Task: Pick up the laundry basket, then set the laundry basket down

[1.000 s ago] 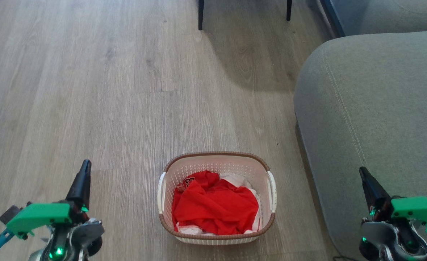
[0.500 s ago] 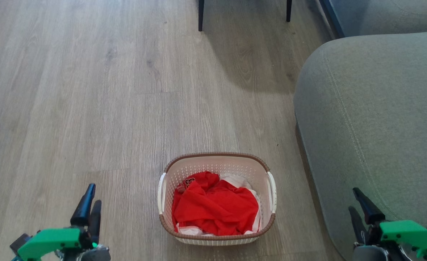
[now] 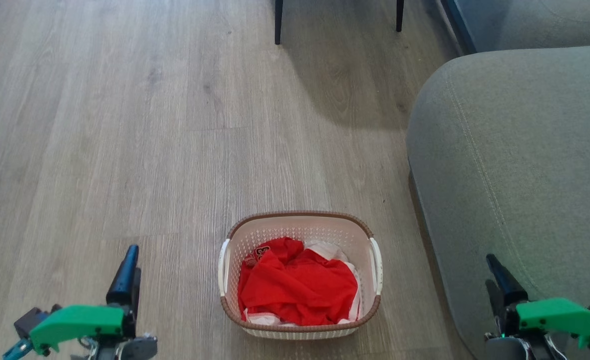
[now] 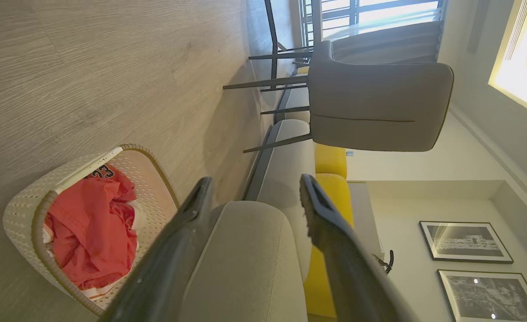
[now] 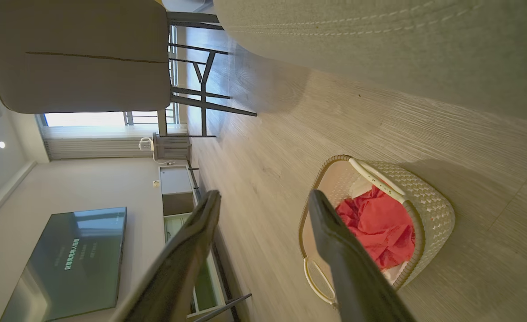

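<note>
Fingers of the left gripper and right gripper are standing wide apart. Each should be grabbing one laundry basket handle.

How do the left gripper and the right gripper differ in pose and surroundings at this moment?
The left gripper hovers over bare wood floor on the laundry basket's left, while the right gripper shows in front of the grey sofa on its right. In the head view the left gripper's fingers nearly overlap, while the right gripper's two fingers show separately. Shared: both are open, empty and apart from the basket.
</note>
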{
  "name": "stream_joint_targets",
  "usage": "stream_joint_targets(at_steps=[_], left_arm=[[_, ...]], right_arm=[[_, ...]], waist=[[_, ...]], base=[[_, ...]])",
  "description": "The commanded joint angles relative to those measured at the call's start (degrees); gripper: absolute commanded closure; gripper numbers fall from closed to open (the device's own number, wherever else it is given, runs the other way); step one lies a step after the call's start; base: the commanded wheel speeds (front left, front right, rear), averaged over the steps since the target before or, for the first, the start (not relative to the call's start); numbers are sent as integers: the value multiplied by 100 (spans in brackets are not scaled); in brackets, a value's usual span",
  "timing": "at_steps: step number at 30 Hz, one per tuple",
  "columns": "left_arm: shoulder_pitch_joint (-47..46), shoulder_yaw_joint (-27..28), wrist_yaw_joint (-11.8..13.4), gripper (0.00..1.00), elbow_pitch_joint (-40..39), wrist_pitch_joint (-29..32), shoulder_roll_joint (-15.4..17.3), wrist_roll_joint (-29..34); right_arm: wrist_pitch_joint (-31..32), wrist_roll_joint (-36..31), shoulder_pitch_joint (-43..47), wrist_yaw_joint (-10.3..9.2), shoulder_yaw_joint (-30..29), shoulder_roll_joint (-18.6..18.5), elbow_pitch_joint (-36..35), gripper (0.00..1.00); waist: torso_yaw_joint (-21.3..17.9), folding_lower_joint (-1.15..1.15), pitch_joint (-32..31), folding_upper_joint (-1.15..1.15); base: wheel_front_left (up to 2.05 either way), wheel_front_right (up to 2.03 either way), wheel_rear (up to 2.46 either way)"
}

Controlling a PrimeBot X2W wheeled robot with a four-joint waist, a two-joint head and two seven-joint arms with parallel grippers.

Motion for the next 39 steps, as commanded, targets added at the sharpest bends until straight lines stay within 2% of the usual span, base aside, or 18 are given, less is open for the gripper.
stream_joint_targets(at_steps=[1,19,39], left_arm=[[-262,-21,34,0,-265,-59,40,175],[-265,-196,175,0,-606,-361,45,1935],[-121,-554,447,0,-978,-680,72,3698]], right_arm=[[-92,-157,-246,-2,57,-34,-241,0],[-395,-1740,-269,-3,308,-47,-602,0],[-715,-3340,-264,-4,651,-61,-823,0]], waist=[[1,0,-1,0],[14,0,-11,0],[30,0,-32,0]], base=[[0,0,0],[0,0,0],[0,0,0]])
